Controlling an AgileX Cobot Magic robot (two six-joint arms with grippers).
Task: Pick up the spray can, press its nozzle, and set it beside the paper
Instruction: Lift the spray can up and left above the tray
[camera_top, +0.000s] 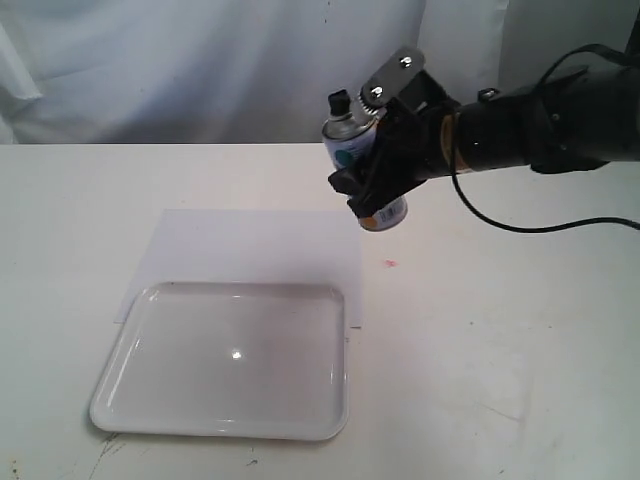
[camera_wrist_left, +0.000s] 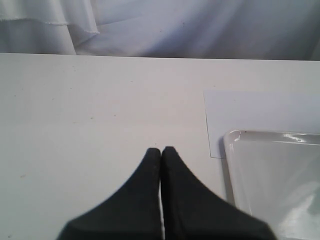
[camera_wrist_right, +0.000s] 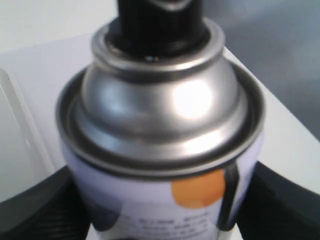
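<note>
Spray can (camera_top: 347, 140) is hanging tilted in the grip of the right arm, its silver dome leaning toward the left of the exterior view and its base (camera_top: 386, 214) pointing down and to the right. The base is looking clear of the counter (camera_top: 500, 330), by the far right corner of the paper (camera_top: 250, 245). The right fingers (camera_top: 352, 185) are pinching the spray can around its labelled body, one on each side. In the right wrist view they are showing as dark shapes (camera_wrist_right: 35, 210) flanking the can, with an orange dot (camera_wrist_right: 197, 190) of the label sitting between them. The nozzle (camera_top: 339, 101) is sticking up black from the dome, and nothing is touching it in the exterior view. In the right wrist view its top is running out of the picture.

The paper is lying flat on the counter, and a glossy white tray (camera_top: 225, 430) is resting over its near part, leaving the far strip and a sliver along the right edge showing. A small red mark (camera_top: 390, 264) is sitting on the counter just right of the paper, below the can. A black cable (camera_top: 520, 225) is looping from the right arm across the counter.

The left fingers (camera_wrist_left: 145, 190) are pressing together with no gap at the tips and gripping nothing. They are hovering over bare counter beside the corner of the paper and the rim of the tray. A pale cloth backdrop (camera_top: 200, 60) is hanging behind the counter.
</note>
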